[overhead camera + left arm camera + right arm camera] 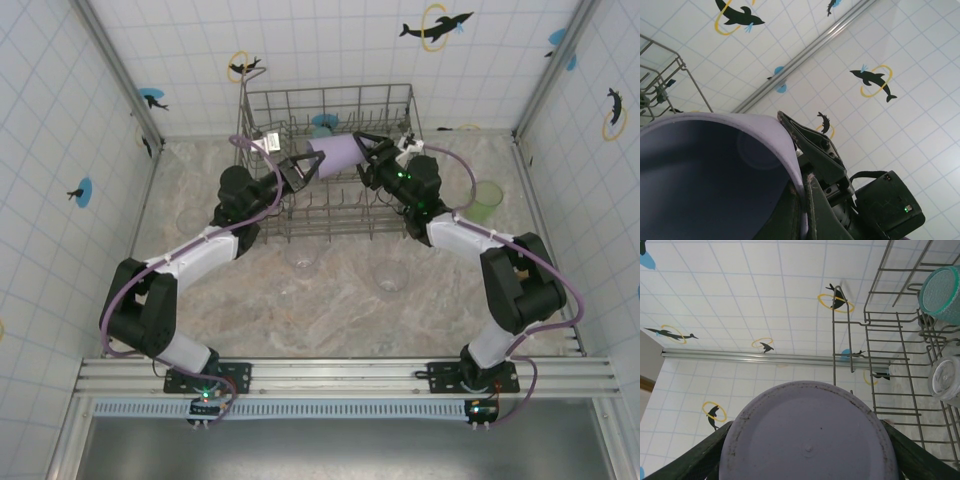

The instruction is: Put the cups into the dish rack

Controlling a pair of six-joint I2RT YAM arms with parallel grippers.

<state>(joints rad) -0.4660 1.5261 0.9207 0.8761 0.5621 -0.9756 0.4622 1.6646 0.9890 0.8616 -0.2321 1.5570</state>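
**Lavender cup hanging on its side between both grippers, over the dish rack**

I am looking down from the top camera. The lavender cup [335, 155] is lying on its side in the air above the back half of the dish rack [330, 205], between the two arms. The left gripper [306, 168] is closed tight, pinching the cup's wall at the open mouth. In the left wrist view I am looking straight into the cup's shaded inside.

The right gripper [364, 157] is straddling the cup's base end. In the right wrist view its fingers [695, 457] are sitting right against both sides of the round base with the jaws partly apart. I cannot tell whether they are actually gripping.

Inside the rack, a teal cup [942, 290] is resting among the wires, and a clear cup [946, 380] is sitting just below it in that view. On the stone-patterned tabletop [450, 300], a light green cup [487, 200] is sitting to the right of the rack. Clear cups [387, 277] are sitting in front of the rack.
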